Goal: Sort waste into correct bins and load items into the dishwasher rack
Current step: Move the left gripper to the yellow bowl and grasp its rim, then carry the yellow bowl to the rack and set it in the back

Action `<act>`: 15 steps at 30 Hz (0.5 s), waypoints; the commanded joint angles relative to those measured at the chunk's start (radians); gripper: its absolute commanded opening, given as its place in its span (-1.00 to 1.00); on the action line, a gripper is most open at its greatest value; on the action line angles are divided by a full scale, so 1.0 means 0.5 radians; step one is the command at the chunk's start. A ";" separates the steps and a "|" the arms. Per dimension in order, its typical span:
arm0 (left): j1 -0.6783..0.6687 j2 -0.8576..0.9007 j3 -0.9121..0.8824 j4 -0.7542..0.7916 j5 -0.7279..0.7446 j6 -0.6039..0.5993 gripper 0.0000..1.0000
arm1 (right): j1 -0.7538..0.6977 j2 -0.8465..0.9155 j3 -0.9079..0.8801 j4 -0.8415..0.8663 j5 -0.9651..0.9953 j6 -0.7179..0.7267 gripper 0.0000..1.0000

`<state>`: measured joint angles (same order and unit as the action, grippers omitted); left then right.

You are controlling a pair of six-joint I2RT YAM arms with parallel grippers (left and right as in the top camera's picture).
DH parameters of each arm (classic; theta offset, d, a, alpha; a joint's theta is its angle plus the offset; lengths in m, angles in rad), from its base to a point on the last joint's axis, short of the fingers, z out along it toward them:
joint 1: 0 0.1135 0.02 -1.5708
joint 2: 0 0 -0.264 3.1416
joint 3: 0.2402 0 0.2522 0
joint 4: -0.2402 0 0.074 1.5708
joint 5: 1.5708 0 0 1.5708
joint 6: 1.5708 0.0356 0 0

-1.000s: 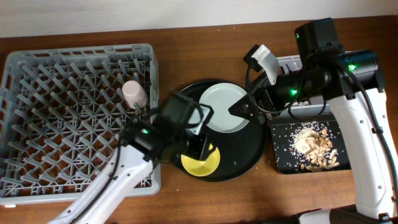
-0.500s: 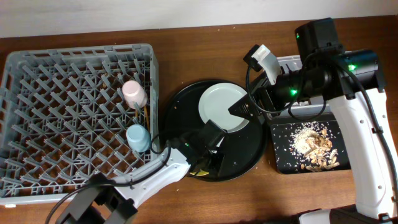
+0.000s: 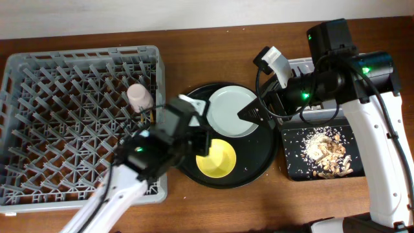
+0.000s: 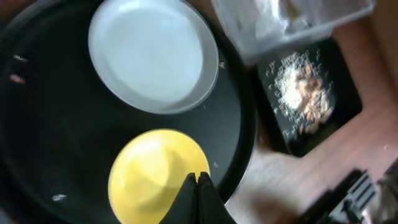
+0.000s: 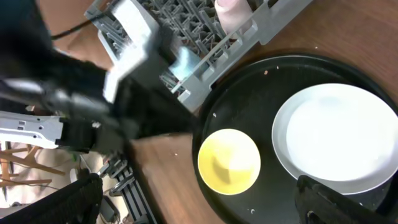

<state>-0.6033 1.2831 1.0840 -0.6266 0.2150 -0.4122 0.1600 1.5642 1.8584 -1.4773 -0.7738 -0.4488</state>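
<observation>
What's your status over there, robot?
Left gripper shut, well above the yellow bowl. Right gripper open by the plate. Both dishes on the round tray, not yet racked. Nothing in the way.

The left arm (image 3: 160,144) has swung back, uncovering the yellow bowl (image 3: 217,159).

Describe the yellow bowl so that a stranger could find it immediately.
Start at the large grey dishwasher rack; beside it lies a round black tray. Two dishes sit on it: the yellow bowl is the smaller one, bright beside the pale plate.
</observation>
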 commanded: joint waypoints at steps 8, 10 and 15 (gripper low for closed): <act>0.406 -0.009 -0.011 -0.301 0.356 0.145 0.15 | -0.007 -0.004 -0.007 0.000 0.009 -0.015 0.97; 0.245 0.111 -0.011 -0.268 0.355 0.137 0.18 | -0.021 -0.004 0.003 0.037 0.056 0.015 0.97; -0.288 0.603 -0.011 0.139 0.268 0.122 0.21 | -1.240 -0.003 0.012 -0.035 0.053 0.392 0.97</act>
<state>-0.6590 1.4929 1.0828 -0.6304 0.3813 -0.3592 -0.2245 1.5661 1.8587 -1.4639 -0.7486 -0.3111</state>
